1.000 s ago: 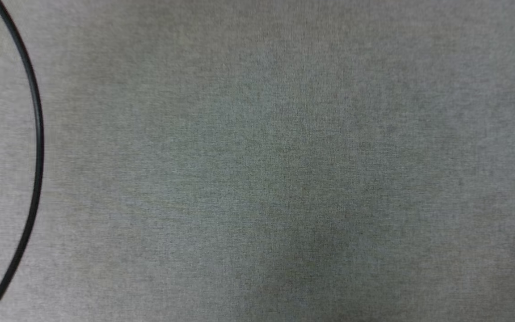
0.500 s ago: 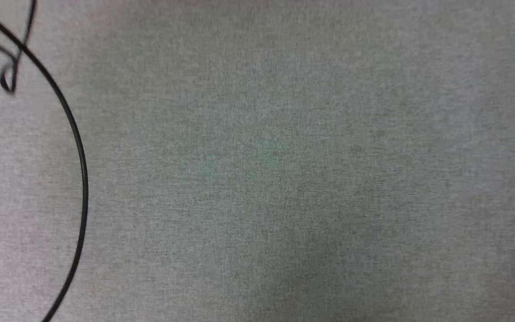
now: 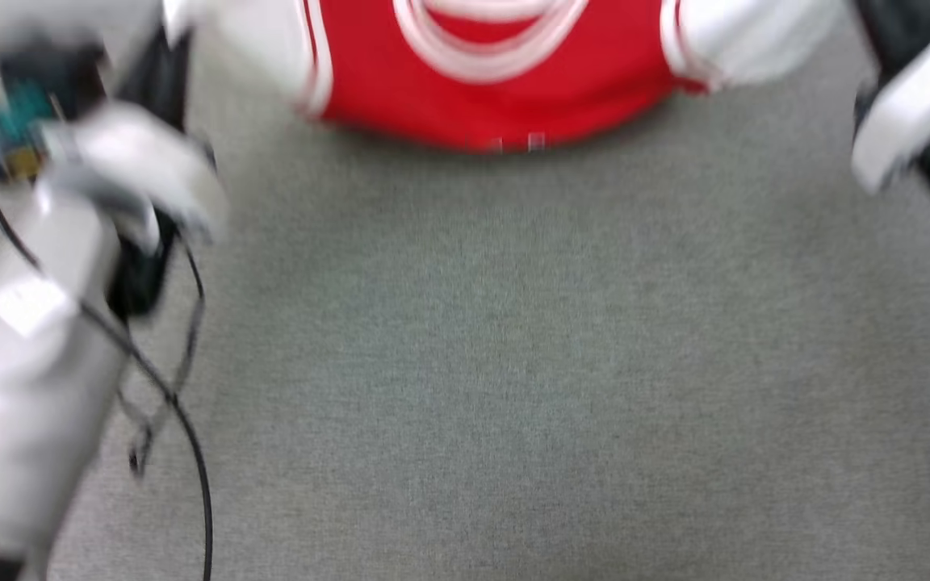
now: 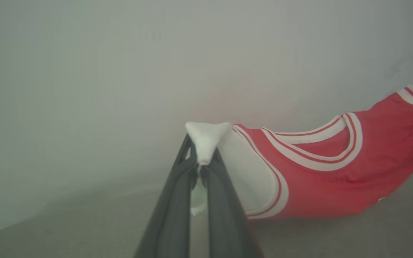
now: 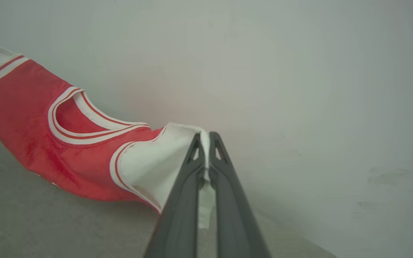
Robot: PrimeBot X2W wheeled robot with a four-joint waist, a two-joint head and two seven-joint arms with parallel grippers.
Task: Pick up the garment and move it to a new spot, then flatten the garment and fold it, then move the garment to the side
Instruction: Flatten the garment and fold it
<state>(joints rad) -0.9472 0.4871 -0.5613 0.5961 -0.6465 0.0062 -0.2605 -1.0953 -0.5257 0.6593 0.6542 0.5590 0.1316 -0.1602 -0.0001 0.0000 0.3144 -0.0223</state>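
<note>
The shirt (image 3: 497,97) hangs spread between the 2 arms, at the top middle of the head view, over the grey surface (image 3: 513,363). In the left wrist view the left jaws are pinched tight on the tip of a white sleeve (image 4: 253,179). In the right wrist view the right jaws pinch the other sleeve (image 5: 145,172) the same way. The collar (image 4: 321,157) sags between them, so the shoulder line is slack. The red body drops toward the surface and its lower edge seems to touch it, though the head view is too blurred to be sure.

I judge the step to be carrying the shirt to its new spot and laying it out. To do it well, spread the 2 grips until the collar stops sagging, hold them level, then lower and pull evenly so the body lands without creases. Each pinch takes only a sleeve tip, so a jerk could slip it. Steer wide of the black cable (image 3: 190,452) on the left.
</note>
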